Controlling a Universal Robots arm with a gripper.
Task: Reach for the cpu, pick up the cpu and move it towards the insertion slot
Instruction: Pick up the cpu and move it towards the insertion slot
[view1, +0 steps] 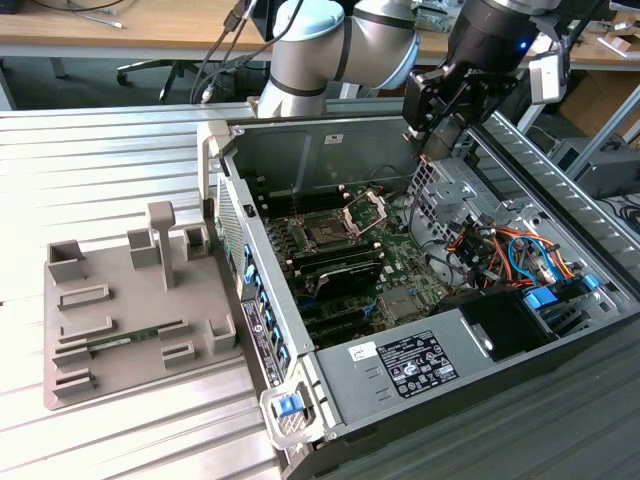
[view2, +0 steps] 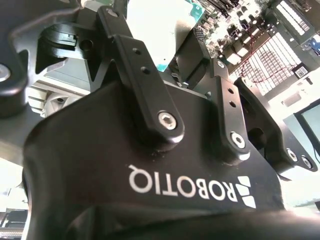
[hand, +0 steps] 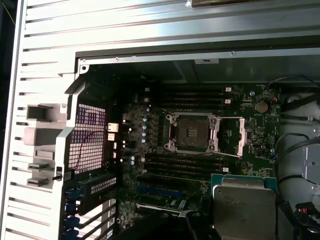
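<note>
1. Silvery metal, thin green-tan rim: the cpu (hand: 244, 205), flat and square, up off the board and near the lens in the first wrist view, just short of one side of the insertion slot (hand: 192, 131).
2. Black jointed claw (view1: 438, 138), clenched on the cpu by the look of both wrist views; hanging over the far corner of the open computer case (view1: 300, 145) in the exterior view.
3. Step in hand, as a judgement: carry towards the slot, pick-up done.
4. Slot itself: dark square bed, shiny steel frame, hinged bracket (hand: 243, 136) swung aside, so open to receive.
5. Likely called for: chip held level and square to the frame, a slow approach, no scraping of the socket bed.
6. Around it: dark green motherboard (hand: 150, 150), ribbed metal tabletop (view1: 100, 170).
</note>
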